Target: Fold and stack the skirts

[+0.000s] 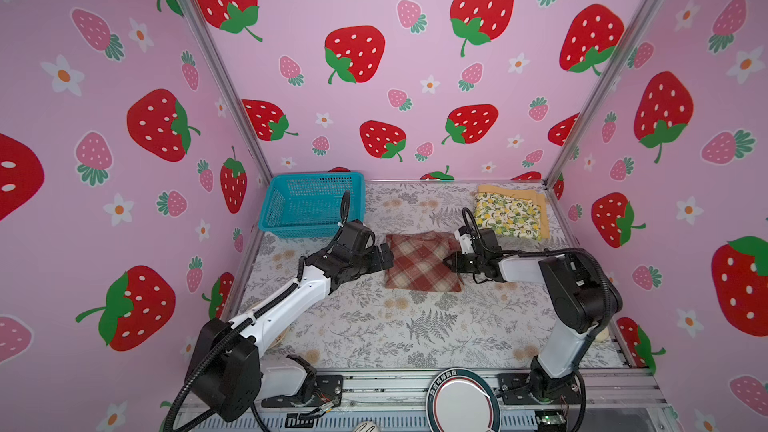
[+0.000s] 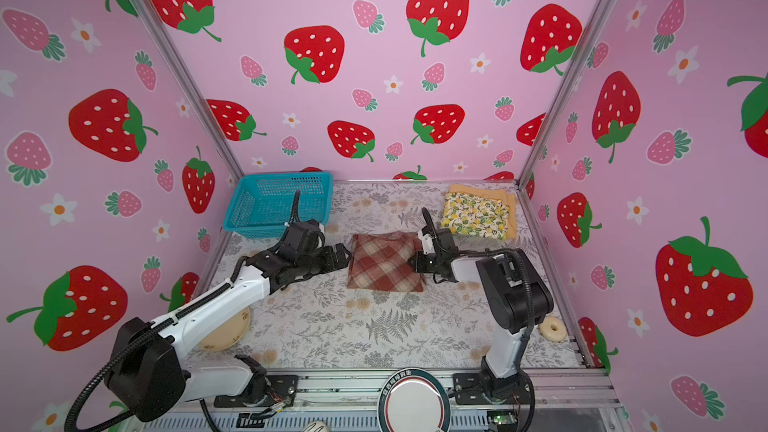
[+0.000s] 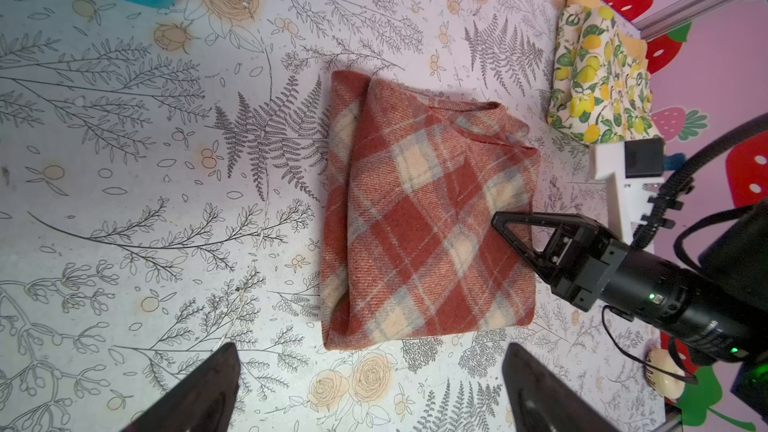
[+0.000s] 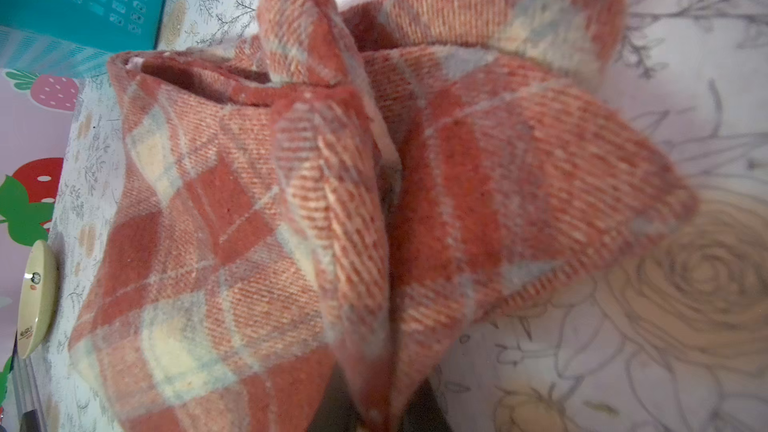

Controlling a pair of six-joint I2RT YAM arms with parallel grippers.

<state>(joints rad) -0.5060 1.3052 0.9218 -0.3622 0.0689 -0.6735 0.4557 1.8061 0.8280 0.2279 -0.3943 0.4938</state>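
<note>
- so, nearest you along the table's (image 1: 374,338) front edge, a cream plate (image 2: 226,328) lies toward the front left corner, partly under the left arm. a pale ring (image 2: 552,329) sits toward the front right corner. both lie well apart from the cloth and seem to play no part in the folding.
- mid-table, your plaid skirt (image 1: 419,263) lies folded into a rough square. the right gripper (image 1: 446,262) is at its right edge, jaws pressed together on a ridge of plaid. i judge you grip there to carry the bundle over to the stack.
- the left gripper (image 1: 386,257) hovers just beside the skirt's left edge, jaws spread wide and holding nothing, probably ready to steady that side.
- both top views show only the right fingertips meeting the cloth. the right wrist view shows the pinched fold itself, bunched up with its layers gaping. the left wrist view gives you the whole square from above, a loose edge curling at its far right corner, and the left fingers (image 3: 199,388) clear of the fabric.
- at the far right corner, the lemon skirt (image 1: 509,216) lies folded on the mustard skirt (image 1: 494,189), whose edges peek out along the far and right sides. that is your stack, so the plaid one looks like the last to go on.
- at the far left corner stands the teal basket (image 1: 309,205), apart from all three skirts.
</note>
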